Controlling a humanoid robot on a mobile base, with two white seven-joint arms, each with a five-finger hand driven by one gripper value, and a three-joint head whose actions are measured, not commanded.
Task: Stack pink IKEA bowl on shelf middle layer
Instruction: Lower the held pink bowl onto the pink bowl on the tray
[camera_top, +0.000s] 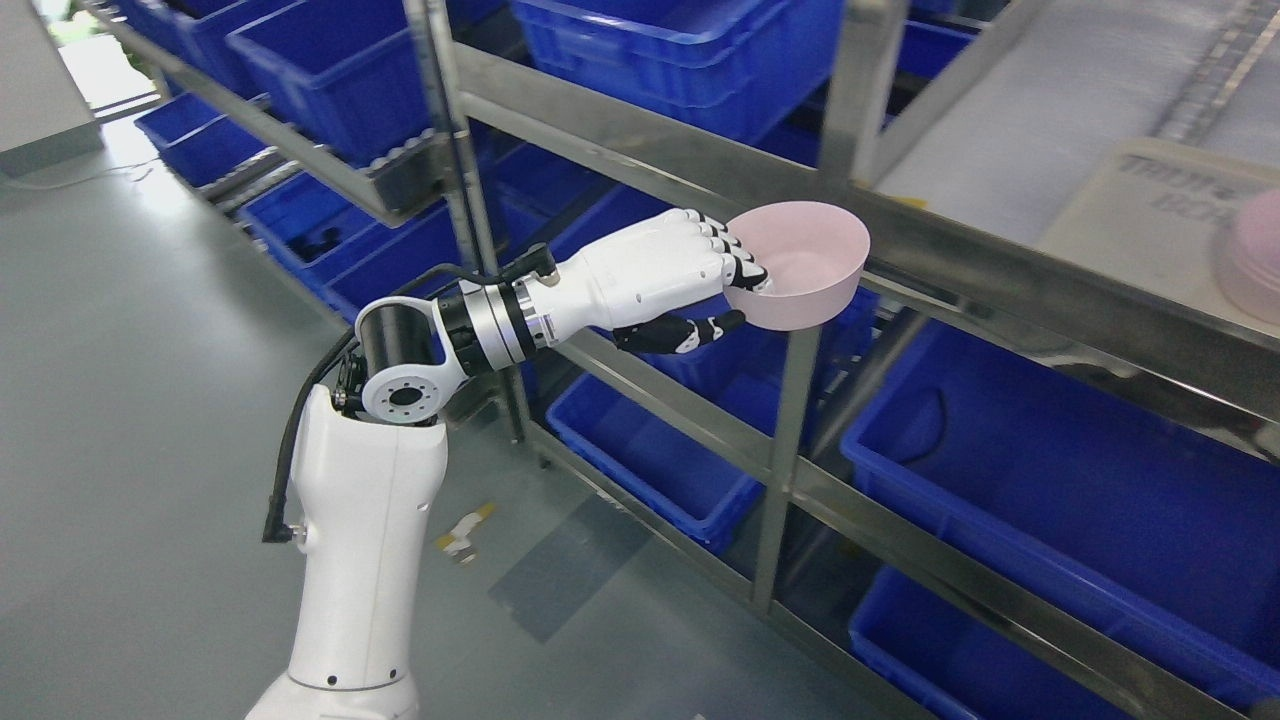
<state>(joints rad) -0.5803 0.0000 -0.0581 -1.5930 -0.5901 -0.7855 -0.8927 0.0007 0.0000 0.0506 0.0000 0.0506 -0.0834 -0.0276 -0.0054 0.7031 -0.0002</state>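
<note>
A steel-framed metal shelf rack (960, 250) carries deep blue plastic bins (1050, 470) on its lower levels. The white left hand (680, 275) grips the shallow pink plastic bowl (805, 262) by its rim, fingers inside and thumb beneath, holding it at the middle layer's front edge. Another pink bowl (1250, 255) rests on that layer.

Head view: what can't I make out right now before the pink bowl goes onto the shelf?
- Pink stack on the shelf: blurred and cut off by the right edge; count unreadable.
- Pink bowl: near rim covered by the left hand and its fingers.
- Print on the beige tray: blurred.
- Right arm: out of view.
</note>
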